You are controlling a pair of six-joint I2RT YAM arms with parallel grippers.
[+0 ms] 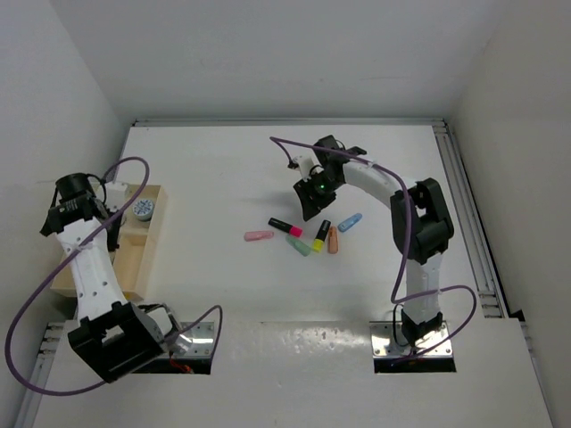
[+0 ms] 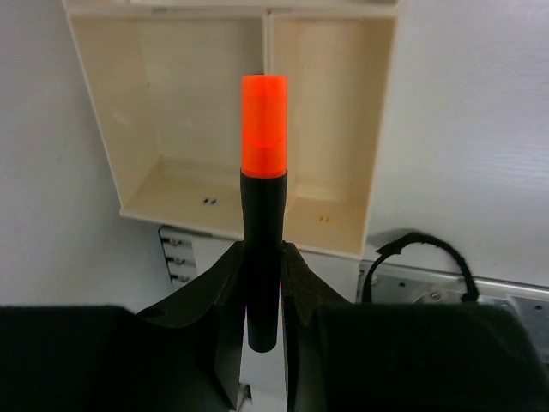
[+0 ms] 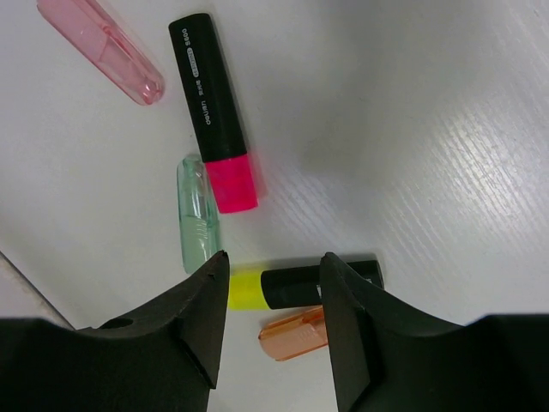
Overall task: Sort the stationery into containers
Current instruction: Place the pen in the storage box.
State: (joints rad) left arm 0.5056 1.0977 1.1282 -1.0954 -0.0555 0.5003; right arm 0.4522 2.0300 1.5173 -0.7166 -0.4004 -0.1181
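Note:
My left gripper (image 2: 263, 247) is shut on a black highlighter with an orange end (image 2: 263, 163) and holds it upright above the wooden tray (image 2: 268, 86), over two bare compartments. The tray (image 1: 153, 254) stands at the left, with one patterned roll (image 1: 143, 210) in a far compartment. My right gripper (image 3: 274, 259) is open and empty, its jaws hovering above the table behind the yellow highlighter (image 3: 296, 286). Around it lie a pink highlighter (image 3: 212, 107), a pink stub (image 3: 103, 53), a green stub (image 3: 197, 215) and a salmon stub (image 3: 292, 333). A blue stub (image 1: 350, 222) lies to the right. No purple highlighter shows.
The loose pieces lie in a cluster at the table's middle (image 1: 303, 236), under the right gripper (image 1: 312, 201). White walls close in the table at the back and sides. Purple cables loop off both arms. Mounting plates sit at the near edge.

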